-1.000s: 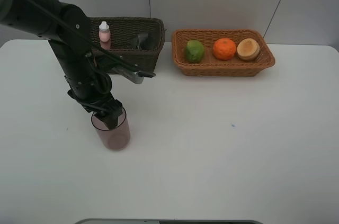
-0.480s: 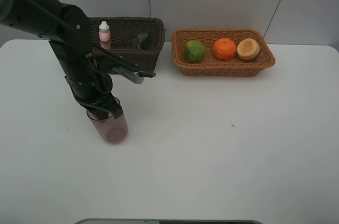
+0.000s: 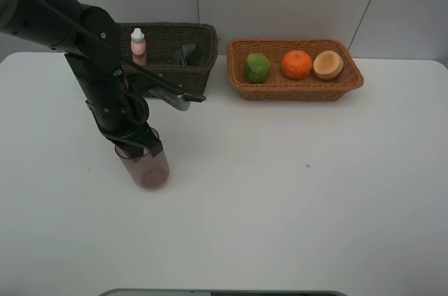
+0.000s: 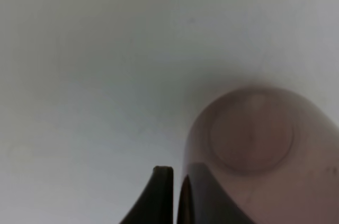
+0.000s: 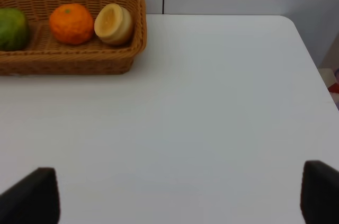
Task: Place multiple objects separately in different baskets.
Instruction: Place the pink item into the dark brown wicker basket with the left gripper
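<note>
The translucent mauve cup (image 3: 148, 168) stands on the white table (image 3: 294, 198), its rim pinched between the closed fingers of the left gripper (image 3: 143, 148). The left wrist view shows one dark finger (image 4: 159, 197) outside the wall and one inside. Beyond the fingers sits the dark basket (image 3: 168, 65) with the pink bottle (image 3: 138, 43). The right gripper (image 5: 175, 203) shows fingers wide apart over bare table, the tan basket (image 5: 79, 57) ahead.
</note>
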{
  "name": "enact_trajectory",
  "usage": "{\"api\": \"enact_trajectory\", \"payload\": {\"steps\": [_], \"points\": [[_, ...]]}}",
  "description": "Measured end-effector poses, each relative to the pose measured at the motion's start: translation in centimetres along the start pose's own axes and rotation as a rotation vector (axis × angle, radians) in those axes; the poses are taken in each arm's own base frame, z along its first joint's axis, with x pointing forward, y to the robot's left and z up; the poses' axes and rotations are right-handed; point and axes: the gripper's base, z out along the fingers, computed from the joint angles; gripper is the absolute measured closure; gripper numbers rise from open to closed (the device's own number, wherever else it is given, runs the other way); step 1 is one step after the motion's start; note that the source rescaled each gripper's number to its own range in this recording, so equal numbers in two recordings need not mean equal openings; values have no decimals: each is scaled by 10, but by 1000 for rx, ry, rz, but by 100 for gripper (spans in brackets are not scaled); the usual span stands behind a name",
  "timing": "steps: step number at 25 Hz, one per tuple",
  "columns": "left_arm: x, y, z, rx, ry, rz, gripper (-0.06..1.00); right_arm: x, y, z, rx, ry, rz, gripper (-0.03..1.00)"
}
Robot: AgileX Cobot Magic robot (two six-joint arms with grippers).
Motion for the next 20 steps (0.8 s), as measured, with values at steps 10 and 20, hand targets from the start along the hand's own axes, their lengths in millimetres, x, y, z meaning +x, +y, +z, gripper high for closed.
{"api": "enact_trajectory", "payload": {"steps": [10,20], "points": [[0,0,-11,-6,-33,-25,94,0,0,0,0,0,0,5],[-9,2,-62,-17,-177,-208,94,0,0,0,0,0,0,5]]}}
